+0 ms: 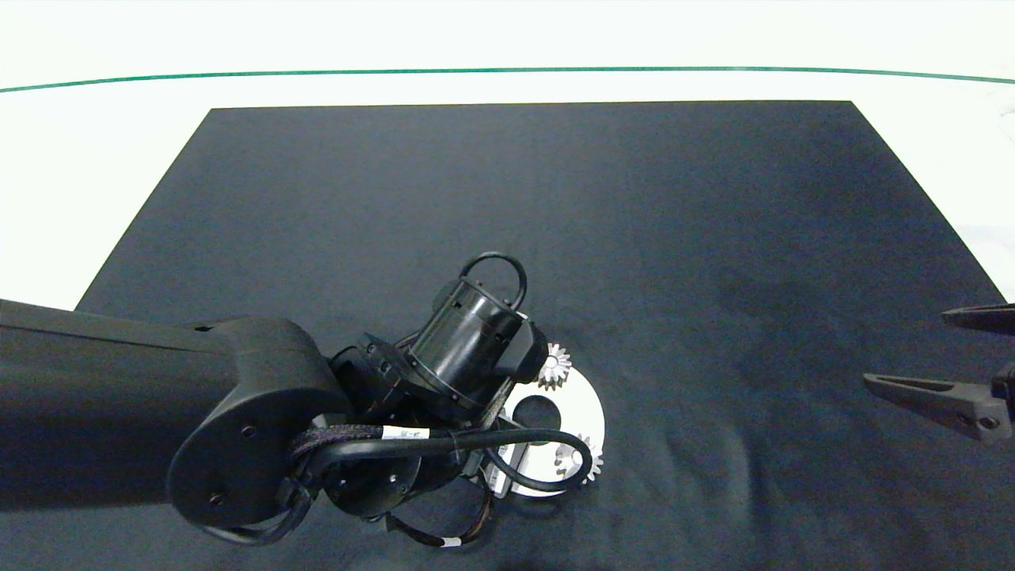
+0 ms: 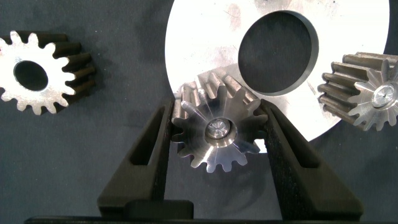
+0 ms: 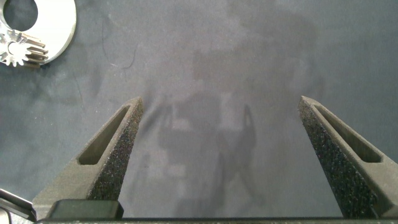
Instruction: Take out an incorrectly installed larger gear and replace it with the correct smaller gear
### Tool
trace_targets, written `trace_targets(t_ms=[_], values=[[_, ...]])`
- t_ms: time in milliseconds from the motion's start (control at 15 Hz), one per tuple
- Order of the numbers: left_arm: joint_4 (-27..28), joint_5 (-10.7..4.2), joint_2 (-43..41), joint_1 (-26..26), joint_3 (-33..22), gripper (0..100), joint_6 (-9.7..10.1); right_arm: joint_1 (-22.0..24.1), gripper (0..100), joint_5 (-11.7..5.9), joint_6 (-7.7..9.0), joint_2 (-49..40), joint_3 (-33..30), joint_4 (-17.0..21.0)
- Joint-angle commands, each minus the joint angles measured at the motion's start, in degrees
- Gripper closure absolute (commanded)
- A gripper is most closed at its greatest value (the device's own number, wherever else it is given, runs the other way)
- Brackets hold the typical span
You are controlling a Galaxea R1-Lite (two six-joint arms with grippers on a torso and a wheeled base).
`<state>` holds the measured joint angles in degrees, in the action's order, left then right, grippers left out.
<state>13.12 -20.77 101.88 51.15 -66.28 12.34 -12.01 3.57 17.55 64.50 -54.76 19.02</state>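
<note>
Your left claw [image 2: 217, 134] sits clamped on the larger gear [image 2: 214, 127], a shiny silver metal gear w/ long pointed teeth & a small pin at its centre, one grey finger [image 2: 152, 152] pressed to each flank. That gear stands at the rim of the round silver metal plate [image 2: 205, 43], just beside the plate's big circular hole [image 2: 278, 54].

Off the plate, on the dark mat [image 1: 634, 238] that covers the white surface [image 1: 95, 143], lies the smaller gear [image 2: 34, 74], a small silver metal gear w/ short teeth & a round centre bore, flat & apart from the claw. Another small silver gear [image 2: 367, 90] stands on the plate's edge across the hole from the larger gear; the head view shows one more small toothed gear [image 1: 555, 366] at the plate's far rim.

Your right claw [image 3: 221, 134] hangs w/ fingers wide apart over bare mat, well away from the plate.
</note>
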Motion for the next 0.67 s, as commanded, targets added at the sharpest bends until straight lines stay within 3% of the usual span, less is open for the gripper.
trace_targets(t_ms=[67,667], values=[[-0.02,-0.23,-0.1,0.0,0.1,67,0.06,-0.03,0,0.03,0.11,0.01,0.09,0.14],[-1.52,-0.23,-0.98,0.0,0.89,84,-0.03,-0.03,0,0.03,0.11,0.01,0.0,0.14]])
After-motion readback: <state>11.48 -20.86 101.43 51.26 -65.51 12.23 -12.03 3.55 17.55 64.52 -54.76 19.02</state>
